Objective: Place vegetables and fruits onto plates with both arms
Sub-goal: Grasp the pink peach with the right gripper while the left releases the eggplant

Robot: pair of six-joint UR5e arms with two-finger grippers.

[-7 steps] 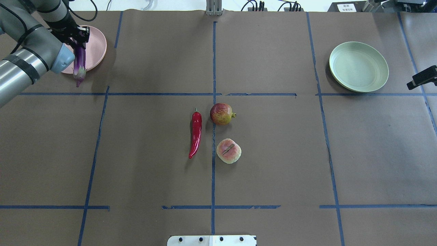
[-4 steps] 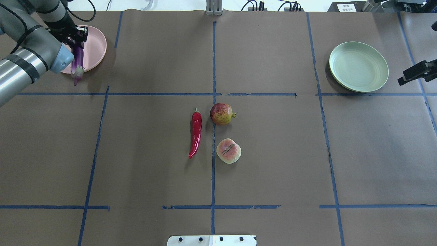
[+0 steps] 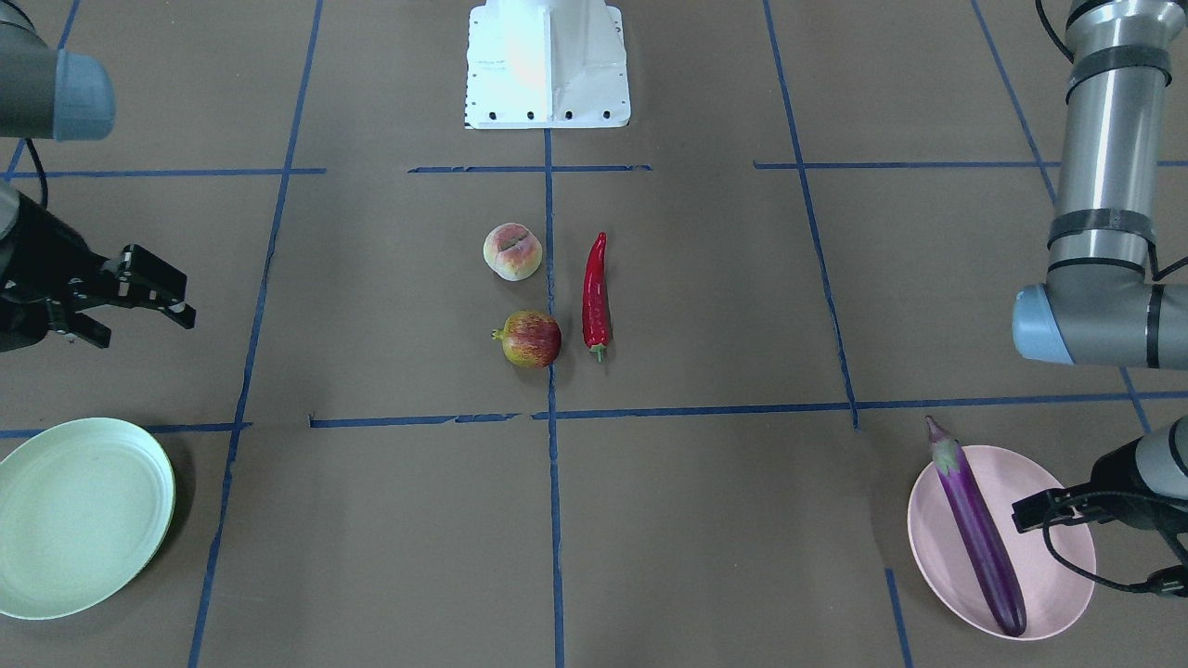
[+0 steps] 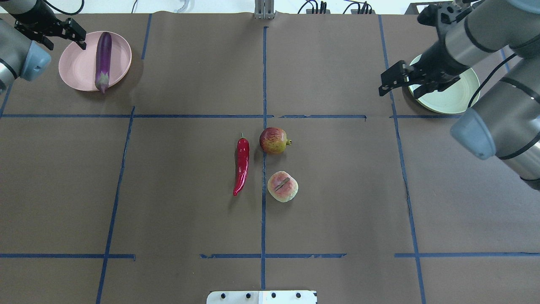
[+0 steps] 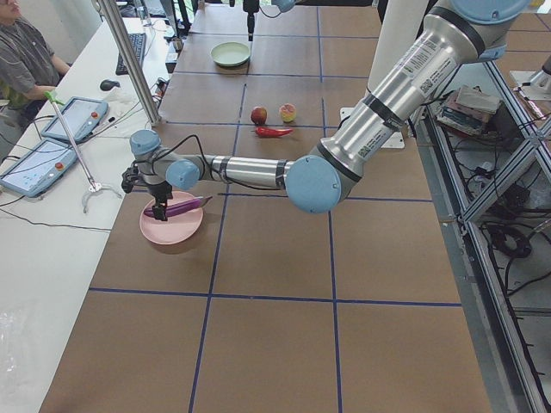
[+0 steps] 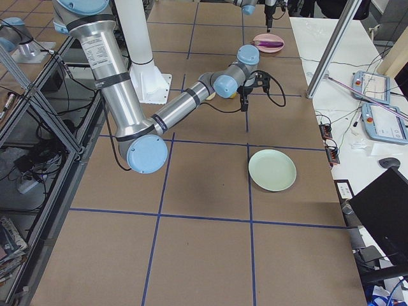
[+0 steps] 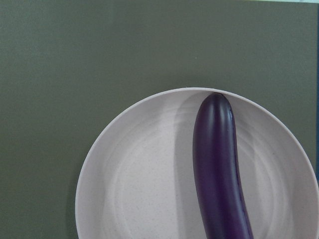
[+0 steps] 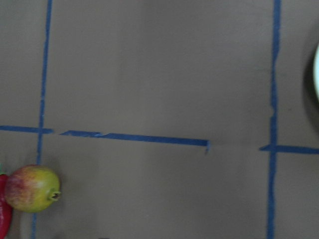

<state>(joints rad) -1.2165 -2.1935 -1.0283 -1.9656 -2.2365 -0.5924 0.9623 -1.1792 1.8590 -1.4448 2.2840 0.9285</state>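
Observation:
The purple eggplant (image 4: 102, 59) lies free on the pink plate (image 4: 80, 67), its cap over the near rim; the left wrist view shows the eggplant (image 7: 219, 174) on that plate (image 7: 139, 189). My left gripper (image 4: 63, 37) hovers open and empty just left of it. Mid-table lie the red chili (image 4: 241, 166), the pomegranate-like fruit (image 4: 274, 141) and the peach (image 4: 282, 186), all untouched. My right gripper (image 4: 398, 86) hangs open and empty over the left rim of the empty green plate (image 4: 453, 95), well right of the fruits. The right wrist view catches the pomegranate (image 8: 31, 189) at lower left.
The white base block (image 4: 261, 297) sits at the near table edge. Blue tape lines divide the brown paper cover. A person (image 5: 26, 60) sits at a side table with tablets beyond the far table edge. Broad bare paper lies between the centre group and each plate.
My left gripper has let go of the eggplant, which now rests on the pink plate, and has drawn back to the left. The right arm has swung in over the green plate.

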